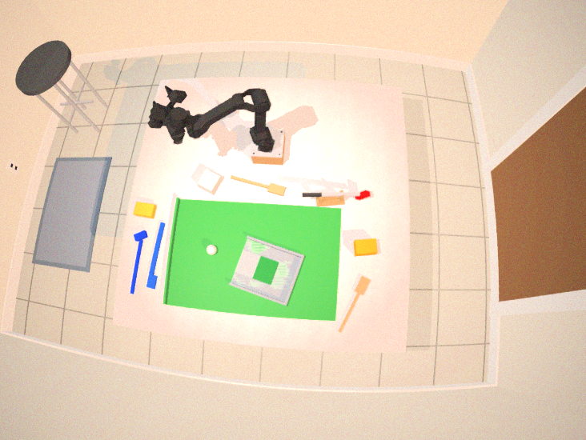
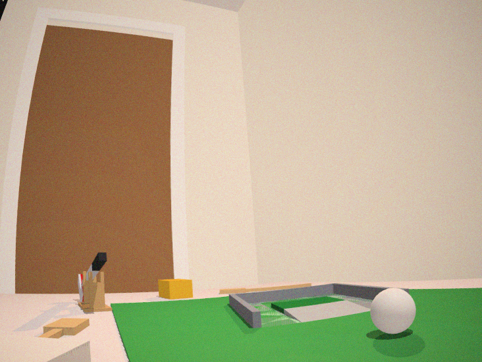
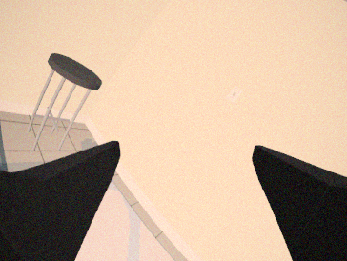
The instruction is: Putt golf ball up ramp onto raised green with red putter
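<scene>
The red putter lies across a wooden stand (image 1: 330, 201) (image 2: 95, 291), with its red head (image 1: 363, 194) at the right end and its black grip (image 1: 311, 194) (image 2: 99, 261) at the left in the top view. The white golf ball (image 1: 211, 250) (image 2: 392, 310) sits on the green mat (image 1: 198, 218) (image 2: 175, 330), left of the grey-walled ramp enclosure (image 1: 295, 280) (image 2: 244, 311) in the top view. The raised green (image 1: 265, 270) (image 2: 311, 301) is a dark green patch inside it, with no ball on it. My gripper (image 1: 158, 97) (image 3: 186, 150) is open and empty, raised at the back left, far from the putter and ball.
A tan putter (image 1: 250, 182) and a white box (image 1: 210, 180) lie behind the mat. Two blue clubs (image 1: 137, 265) (image 1: 156, 255) and a yellow block (image 1: 145, 209) are left. Another yellow block (image 1: 365, 246) (image 2: 175, 288) and tan putter (image 1: 354, 298) are right. A stool (image 1: 44, 67) (image 3: 74, 71) stands beyond.
</scene>
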`<action>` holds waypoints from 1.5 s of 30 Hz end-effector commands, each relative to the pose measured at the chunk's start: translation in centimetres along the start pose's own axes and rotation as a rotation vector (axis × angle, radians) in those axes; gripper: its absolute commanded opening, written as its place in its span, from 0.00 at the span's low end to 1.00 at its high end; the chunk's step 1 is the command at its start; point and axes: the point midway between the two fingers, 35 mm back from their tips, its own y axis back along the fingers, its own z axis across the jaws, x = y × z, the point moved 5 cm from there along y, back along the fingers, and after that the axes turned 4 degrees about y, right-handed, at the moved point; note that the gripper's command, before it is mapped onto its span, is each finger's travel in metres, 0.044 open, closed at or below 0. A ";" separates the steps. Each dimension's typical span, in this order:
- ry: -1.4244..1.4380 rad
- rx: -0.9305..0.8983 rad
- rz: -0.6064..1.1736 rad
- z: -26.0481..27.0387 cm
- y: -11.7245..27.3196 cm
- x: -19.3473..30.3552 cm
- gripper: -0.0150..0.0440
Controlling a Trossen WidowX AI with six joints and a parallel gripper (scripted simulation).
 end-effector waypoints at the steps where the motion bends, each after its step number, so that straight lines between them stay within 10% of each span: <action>1: 0.005 -0.007 -0.007 0.1 0.2 -0.1 0.98; 21: 0.543 -0.779 -0.828 9.2 25.3 -1.1 1.00; 45: 1.273 -1.471 -1.749 -0.4 48.8 19.7 1.00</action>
